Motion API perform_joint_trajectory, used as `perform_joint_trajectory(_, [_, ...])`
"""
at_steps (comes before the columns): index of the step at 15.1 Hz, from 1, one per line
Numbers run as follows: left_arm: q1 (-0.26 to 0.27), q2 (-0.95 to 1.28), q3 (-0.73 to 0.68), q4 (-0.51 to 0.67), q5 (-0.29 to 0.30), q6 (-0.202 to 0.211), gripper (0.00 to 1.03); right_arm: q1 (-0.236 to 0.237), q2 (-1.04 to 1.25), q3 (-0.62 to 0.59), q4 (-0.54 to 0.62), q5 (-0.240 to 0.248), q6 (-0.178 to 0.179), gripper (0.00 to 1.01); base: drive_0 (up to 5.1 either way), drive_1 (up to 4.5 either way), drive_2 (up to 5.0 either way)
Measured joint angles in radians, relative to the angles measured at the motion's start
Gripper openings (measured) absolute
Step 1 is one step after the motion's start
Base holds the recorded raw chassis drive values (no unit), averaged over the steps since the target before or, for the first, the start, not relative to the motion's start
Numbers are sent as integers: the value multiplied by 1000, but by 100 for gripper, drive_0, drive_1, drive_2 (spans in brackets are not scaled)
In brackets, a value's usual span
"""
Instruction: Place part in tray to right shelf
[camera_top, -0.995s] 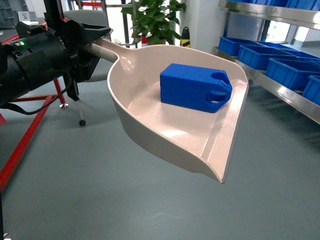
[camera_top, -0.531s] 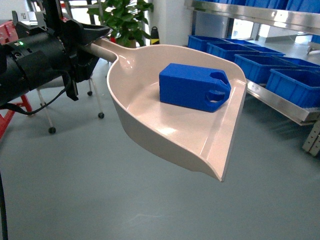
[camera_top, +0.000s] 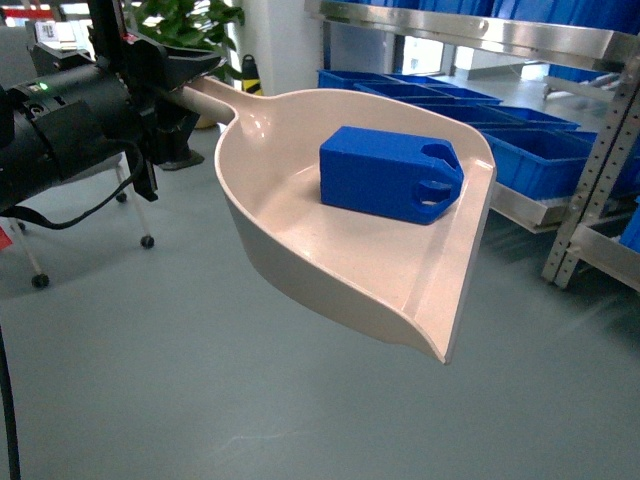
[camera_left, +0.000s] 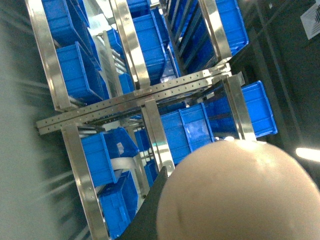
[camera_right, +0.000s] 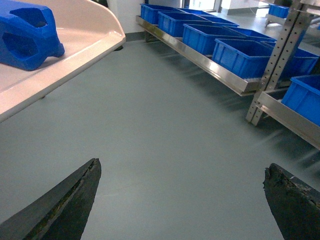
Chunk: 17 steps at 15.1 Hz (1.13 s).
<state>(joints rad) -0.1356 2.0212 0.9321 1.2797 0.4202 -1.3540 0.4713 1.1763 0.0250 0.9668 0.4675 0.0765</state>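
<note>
- Here the part (camera_top: 390, 174) lay on its side inside the tray (camera_top: 340, 260), near the flat front lip, its two looped lugs toward that lip; the right wrist view showed the same block (camera_right: 25, 34) resting on the tray's floor.
- The step in hand was judged to be the carry toward the right shelf (camera_top: 500, 35); to do it well the tray wanted keeping level or slightly heel-down, since the open lip offered nothing to stop the part sliding out.
- A smooth, slow approach to the steel rack was advisable, the lip brought square to the front beam before any tilt.
- The left gripper (camera_top: 165, 95) held the tray by its handle, closed around it, the arm stretched out from the left with the scoop hanging clear above the floor (camera_top: 200, 400).
- The right gripper (camera_right: 180, 200) was empty, its jaws spread wide, pointing down at the floor below and beside the tray.
- Blue crates (camera_top: 545, 150) stood on the rack's lower level.
</note>
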Motion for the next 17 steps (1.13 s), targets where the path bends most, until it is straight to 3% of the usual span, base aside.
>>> perform_joint_trajectory(17, [0, 0, 0, 0, 2, 0, 14, 0, 0, 0, 0, 0, 0, 98, -160, -160, -160])
